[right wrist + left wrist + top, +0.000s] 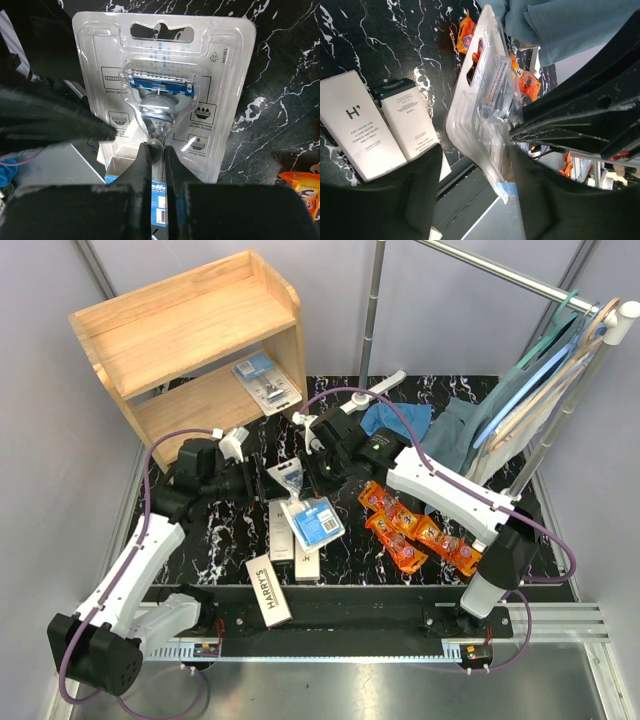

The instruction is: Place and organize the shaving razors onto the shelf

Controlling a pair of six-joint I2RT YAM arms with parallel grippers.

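Note:
My right gripper point(157, 147) is shut on the handle bulge of a blue-and-clear blister-pack razor point(165, 60), holding it upright above the table point(290, 478). My left gripper point(475, 165) stands open around the same pack point(490, 90), seen edge-on. The pack leans against one finger, with a gap to the other. The held pack point(315, 522) hangs above white Harry's boxes point(282, 532); another box point(268, 590) lies near the front. Orange packs point(415, 530) lie to the right. The wooden shelf point(190, 315) holds one blister pack point(265, 380) on its lower level.
A metal clothes rack point(375, 300) with hangers and blue cloths point(545, 380) stands at the back right. A blue cloth point(395, 418) and a teal cloth point(455, 430) lie on the black marbled table point(215, 540). A metal rail point(330, 645) runs along the near edge.

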